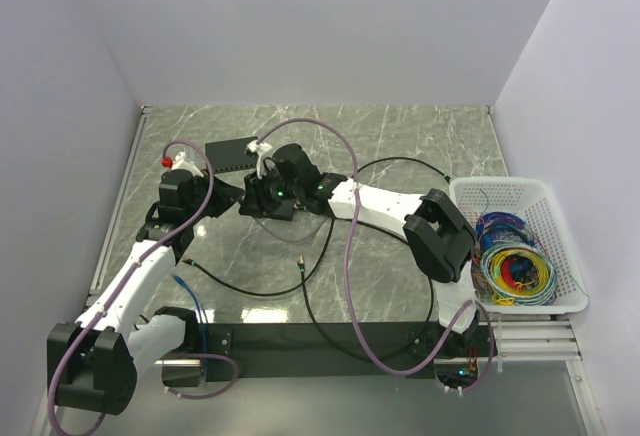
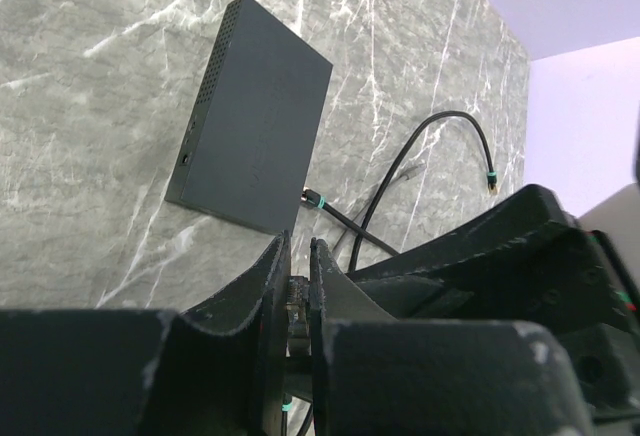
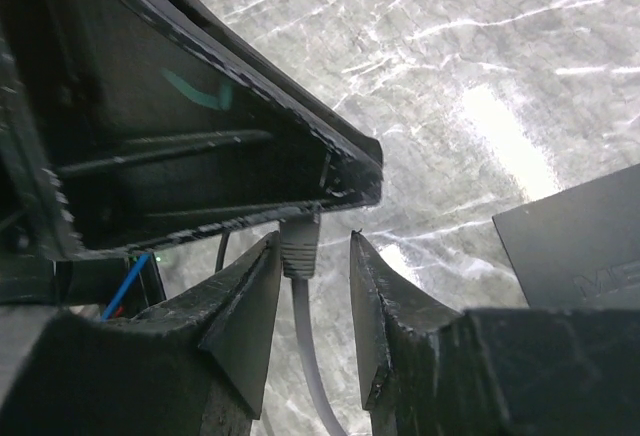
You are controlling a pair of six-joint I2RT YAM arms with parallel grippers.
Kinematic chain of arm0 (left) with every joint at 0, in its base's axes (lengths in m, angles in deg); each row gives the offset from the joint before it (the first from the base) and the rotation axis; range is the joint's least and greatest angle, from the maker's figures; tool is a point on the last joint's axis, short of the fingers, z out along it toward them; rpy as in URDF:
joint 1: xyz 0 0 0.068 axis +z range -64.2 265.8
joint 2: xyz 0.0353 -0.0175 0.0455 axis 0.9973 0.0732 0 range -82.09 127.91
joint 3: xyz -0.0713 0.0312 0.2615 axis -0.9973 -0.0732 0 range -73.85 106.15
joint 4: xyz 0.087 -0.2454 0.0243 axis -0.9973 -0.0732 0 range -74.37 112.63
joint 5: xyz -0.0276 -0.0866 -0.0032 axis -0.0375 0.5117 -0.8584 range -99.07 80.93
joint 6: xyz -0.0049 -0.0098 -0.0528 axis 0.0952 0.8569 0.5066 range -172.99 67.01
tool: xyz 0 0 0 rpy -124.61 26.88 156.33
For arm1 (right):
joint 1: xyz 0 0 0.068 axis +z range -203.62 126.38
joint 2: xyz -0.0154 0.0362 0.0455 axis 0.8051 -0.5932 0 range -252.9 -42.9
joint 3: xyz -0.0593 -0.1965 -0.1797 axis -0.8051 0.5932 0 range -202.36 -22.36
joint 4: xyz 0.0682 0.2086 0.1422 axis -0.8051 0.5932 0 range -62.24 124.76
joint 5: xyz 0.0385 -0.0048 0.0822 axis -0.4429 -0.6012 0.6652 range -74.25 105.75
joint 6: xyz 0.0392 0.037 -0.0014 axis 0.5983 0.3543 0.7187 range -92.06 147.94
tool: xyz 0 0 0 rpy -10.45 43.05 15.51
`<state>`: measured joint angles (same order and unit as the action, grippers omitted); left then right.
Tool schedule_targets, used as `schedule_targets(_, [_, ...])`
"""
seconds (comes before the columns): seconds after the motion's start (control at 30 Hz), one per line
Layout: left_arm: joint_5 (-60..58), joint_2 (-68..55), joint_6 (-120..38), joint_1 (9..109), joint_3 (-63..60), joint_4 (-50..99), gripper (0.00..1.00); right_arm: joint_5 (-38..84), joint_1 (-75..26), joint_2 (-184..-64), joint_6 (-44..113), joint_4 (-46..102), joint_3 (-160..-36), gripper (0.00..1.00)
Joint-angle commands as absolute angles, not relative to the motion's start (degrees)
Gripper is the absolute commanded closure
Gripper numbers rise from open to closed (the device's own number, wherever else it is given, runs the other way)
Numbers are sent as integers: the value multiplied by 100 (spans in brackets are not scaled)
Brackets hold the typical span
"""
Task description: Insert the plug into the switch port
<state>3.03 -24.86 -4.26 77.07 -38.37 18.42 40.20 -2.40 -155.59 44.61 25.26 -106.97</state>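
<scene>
Now the plug (image 3: 298, 244) is up off the table (image 2: 90, 106), right where the two grippers meet. Its long side runs the same way as the right fingers, and its tip points up into the left gripper (image 2: 297, 248). The left gripper is squeezed tight, with a small thing pinched in it. I think that thing is the plug. The right gripper (image 3: 312, 246) has its jaws apart, with a gap beside the plug, so it is not holding it. The switch (image 2: 255, 126) lies flat on the table just past the left fingertips, ahead and a little to the left. I think the left gripper must hand the plug to the right one. The sockets cannot be seen.
</scene>
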Motion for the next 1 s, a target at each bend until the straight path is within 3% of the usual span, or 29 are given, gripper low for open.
schedule_targets(0.0, [271, -2637, -553, 7675, -3773, 1999, 100, 3992, -290, -15206, 4490, 2240, -10629, 59])
schedule_targets(0.23, [280, -2602, -535, 7675, -3791, 2026, 100, 4089, -290, -15092, 4543, 2012, -10480, 65])
schedule_targets(0.67, [280, -2584, -535, 7675, -3843, 2052, 99, 4274, -387, -14960, 4754, 1703, -10365, 64])
schedule_targets(0.97, [288, -2593, -527, 7675, -3843, 2052, 100, 4283, -387, -15092, 4772, 1756, -10418, 69])
